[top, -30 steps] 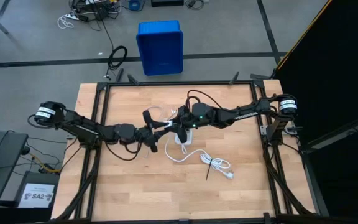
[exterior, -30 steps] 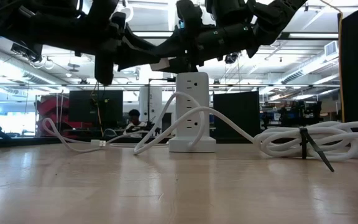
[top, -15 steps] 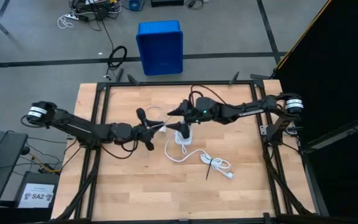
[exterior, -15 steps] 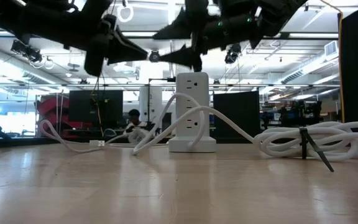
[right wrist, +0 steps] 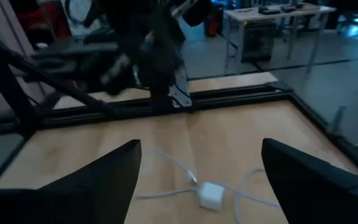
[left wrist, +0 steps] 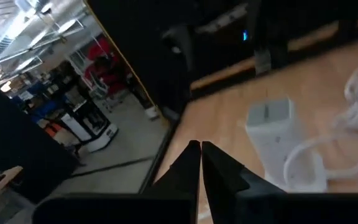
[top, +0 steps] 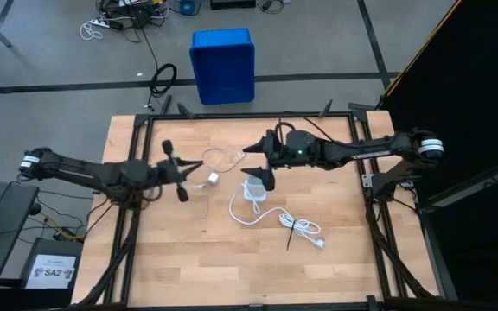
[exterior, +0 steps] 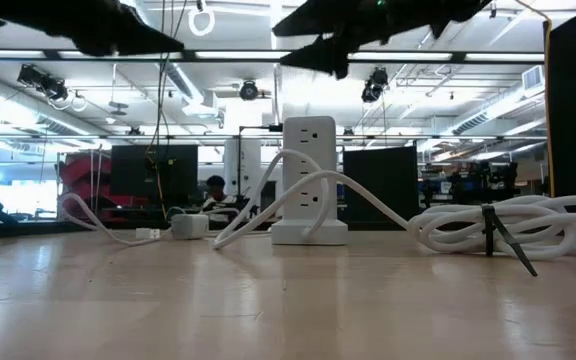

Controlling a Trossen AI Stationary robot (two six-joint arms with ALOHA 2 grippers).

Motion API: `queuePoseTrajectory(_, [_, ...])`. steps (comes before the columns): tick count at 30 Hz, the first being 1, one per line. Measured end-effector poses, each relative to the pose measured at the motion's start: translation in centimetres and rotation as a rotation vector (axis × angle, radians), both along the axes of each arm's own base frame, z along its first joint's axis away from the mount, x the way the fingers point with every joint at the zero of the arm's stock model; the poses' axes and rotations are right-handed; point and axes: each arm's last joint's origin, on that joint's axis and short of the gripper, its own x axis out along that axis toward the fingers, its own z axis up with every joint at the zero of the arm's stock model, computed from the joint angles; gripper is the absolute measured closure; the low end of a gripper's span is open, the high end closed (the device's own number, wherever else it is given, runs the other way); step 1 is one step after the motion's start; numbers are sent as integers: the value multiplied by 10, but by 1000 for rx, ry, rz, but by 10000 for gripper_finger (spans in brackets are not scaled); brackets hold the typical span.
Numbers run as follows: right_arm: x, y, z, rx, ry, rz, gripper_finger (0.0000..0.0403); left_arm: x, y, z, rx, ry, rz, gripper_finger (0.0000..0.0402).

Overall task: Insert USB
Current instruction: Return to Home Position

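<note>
— Gripper states, for the log?

— Right gripper (right wrist: pixel 201 149): fingers are spread wide and nothing is held. It is poised above the table (top: pixel 188 259), near the outlet tower (exterior: pixel 308 180). Left gripper (left wrist: pixel 196 148): fingers are pressed together on nothing, and it is raised, well to the left of the tower.

— Where is the USB found?

— The USB (right wrist: pixel 176 164) is laid loose on the wood between the two grippers and is touched by neither. The charger block (top: pixel 213 179) is lying beside it, flat on the table and apart from the tower. Whether a plug end is seated in the block cannot be told.

— Progress?

— No insertion is seen in place: the block is out of the tower and nothing is grasped. With both arms lifted clear, the cycle is judged to be closing. If insertion is wanted, cable pick-up, alignment and seating would all be left. The thick tied cord (exterior: pixel 448 228) is noted untouched.
</note>
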Motion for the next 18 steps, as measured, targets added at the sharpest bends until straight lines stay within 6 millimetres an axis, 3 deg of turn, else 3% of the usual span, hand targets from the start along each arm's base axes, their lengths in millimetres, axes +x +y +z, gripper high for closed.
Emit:
queuePoseTrajectory(5, [-29, 6, 9, -54, 12, -34, 107, -30, 1, 9, -140, -90, -129, 401])
queuePoseTrajectory(9, [-62, 8, 3, -50, -26, -49, 137, -44, 2, 12, -215, -142, -179, 401])
queuePoseTrajectory(13, [-104, 5, -5, -89, -72, -105, 195, -51, 4, 13, -219, -164, -164, 401])
queuePoseTrajectory(18, [-150, 4, -15, -162, -136, -118, 298, -59, 8, 17, -210, -219, -131, 401])
